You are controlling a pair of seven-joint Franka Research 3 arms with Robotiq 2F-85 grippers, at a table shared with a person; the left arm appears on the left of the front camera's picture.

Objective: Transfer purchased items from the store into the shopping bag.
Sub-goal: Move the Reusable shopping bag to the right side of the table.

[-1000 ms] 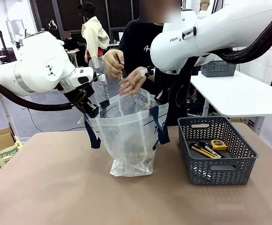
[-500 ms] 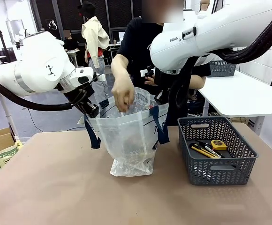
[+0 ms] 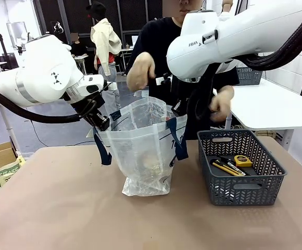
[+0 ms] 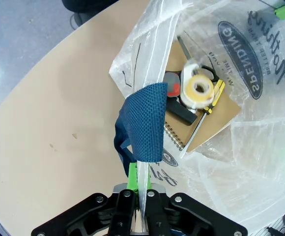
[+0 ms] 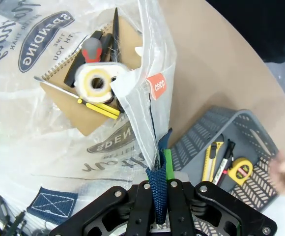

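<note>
Currently listed, item one: shopping bag [image 3: 143, 151], upright on the table [image 3: 62, 208], its mouth held wide so goods can drop straight in. My left gripper [image 4: 138, 186] is clamped tight on the bag's rim beside a navy strap [image 4: 141, 123]. My right gripper [image 5: 158, 169] is closed on the opposite rim and its strap, which keeps the mouth spread. On the bag's floor: notebook [image 4: 221, 115], roll of tape [image 4: 197, 91], screwdriver [image 4: 207, 109]. Just right of the bag: grey basket [image 3: 239, 194], holding a tape measure [image 3: 243, 161] and yellow-and-black tools [image 3: 225, 167], not yet moved. The person has one hand [image 3: 140, 72] above the bag and the other hand [image 3: 222, 104] above the basket, probably reaching for the next piece.
</note>
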